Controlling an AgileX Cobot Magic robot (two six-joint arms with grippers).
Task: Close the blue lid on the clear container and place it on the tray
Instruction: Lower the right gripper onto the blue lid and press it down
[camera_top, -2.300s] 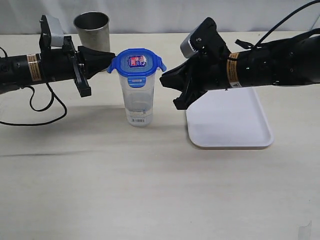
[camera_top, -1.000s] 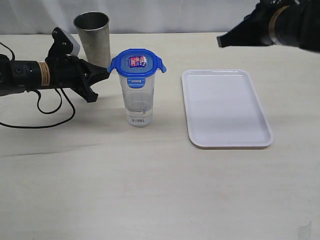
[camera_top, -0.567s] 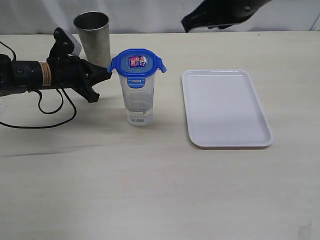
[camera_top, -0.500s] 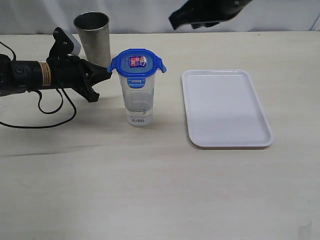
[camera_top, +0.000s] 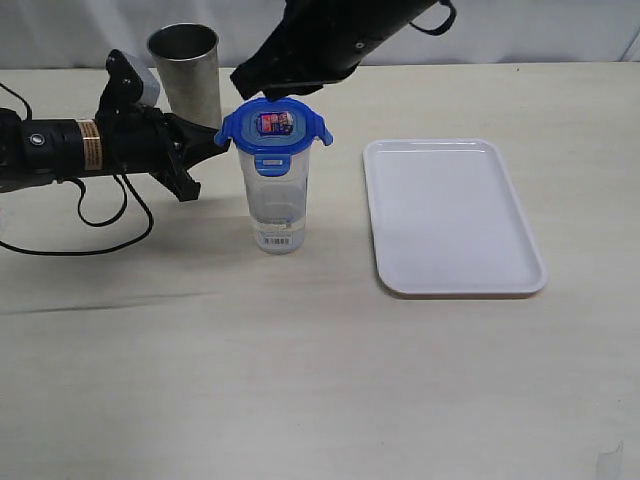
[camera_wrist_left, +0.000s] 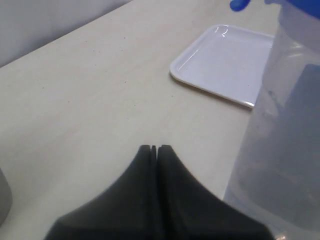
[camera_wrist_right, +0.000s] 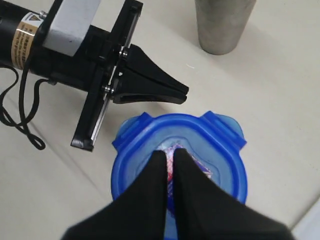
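Closed right claw stood over the blue lid; closed left claw flanked it; metal cup stood behind.

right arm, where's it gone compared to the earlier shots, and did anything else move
The right pincer, shut, left the side of the clear container, rose far right, then swept left and now hangs over the centre of the blue lid. The left pincer, also shut, rolled but kept its tip by the lid's left edge. Container, lid, tray and metal cup stayed put.
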